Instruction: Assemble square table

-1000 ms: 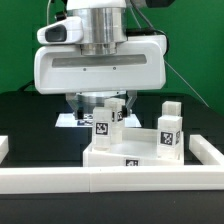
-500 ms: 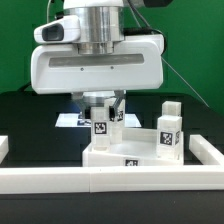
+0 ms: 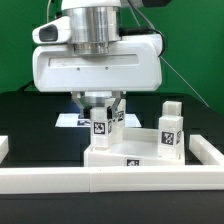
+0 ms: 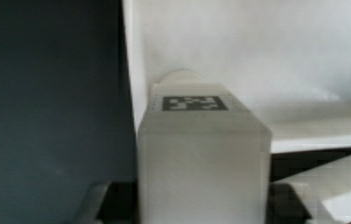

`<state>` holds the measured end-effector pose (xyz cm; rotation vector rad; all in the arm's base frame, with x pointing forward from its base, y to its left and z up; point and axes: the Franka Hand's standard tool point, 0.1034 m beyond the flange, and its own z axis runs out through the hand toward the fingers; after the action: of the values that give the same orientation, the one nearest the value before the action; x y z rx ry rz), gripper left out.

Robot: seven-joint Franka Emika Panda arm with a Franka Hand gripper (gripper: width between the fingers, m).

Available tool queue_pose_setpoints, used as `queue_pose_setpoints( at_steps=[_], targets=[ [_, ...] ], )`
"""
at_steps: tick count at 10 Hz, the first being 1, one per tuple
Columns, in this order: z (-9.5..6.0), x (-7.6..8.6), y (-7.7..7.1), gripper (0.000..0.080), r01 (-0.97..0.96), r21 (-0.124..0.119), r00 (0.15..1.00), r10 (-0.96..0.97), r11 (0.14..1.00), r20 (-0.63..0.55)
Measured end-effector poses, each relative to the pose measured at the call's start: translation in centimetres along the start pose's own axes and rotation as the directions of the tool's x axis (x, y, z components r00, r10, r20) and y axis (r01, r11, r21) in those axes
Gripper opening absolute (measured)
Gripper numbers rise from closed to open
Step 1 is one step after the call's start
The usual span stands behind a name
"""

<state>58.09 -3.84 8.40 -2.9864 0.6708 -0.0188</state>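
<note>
- My tool [image 3: 100, 108] grips a leg [image 3: 100, 122], upright, long axis vertical.
- Slab [image 3: 135, 152] sits on the tabletop [image 3: 25, 115] directly below; leg hangs over its corner on the exterior view's left, near or at the surface.
- Another leg [image 3: 168, 130] stands on the slab's right.
- Versus a second ago: tool has closed on the leg, at the same height.
</note>
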Motion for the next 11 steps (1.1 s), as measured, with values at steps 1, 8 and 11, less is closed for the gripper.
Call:
queue_pose_setpoints(
  at_steps=[1, 8, 11],
  targets=[
    [0.0, -0.1, -0.1, 0.029, -0.111, 0.002, 0.994, 0.111, 0.994, 0.0],
    [0.3, -0.5, -1.6, 0.029, -0.665, 0.003, 0.747, 0.665, 0.747, 0.001],
    [0.4, -0.6, -2.0, 0.029, -0.703, 0.003, 0.711, 0.703, 0.711, 0.005]
  ],
)
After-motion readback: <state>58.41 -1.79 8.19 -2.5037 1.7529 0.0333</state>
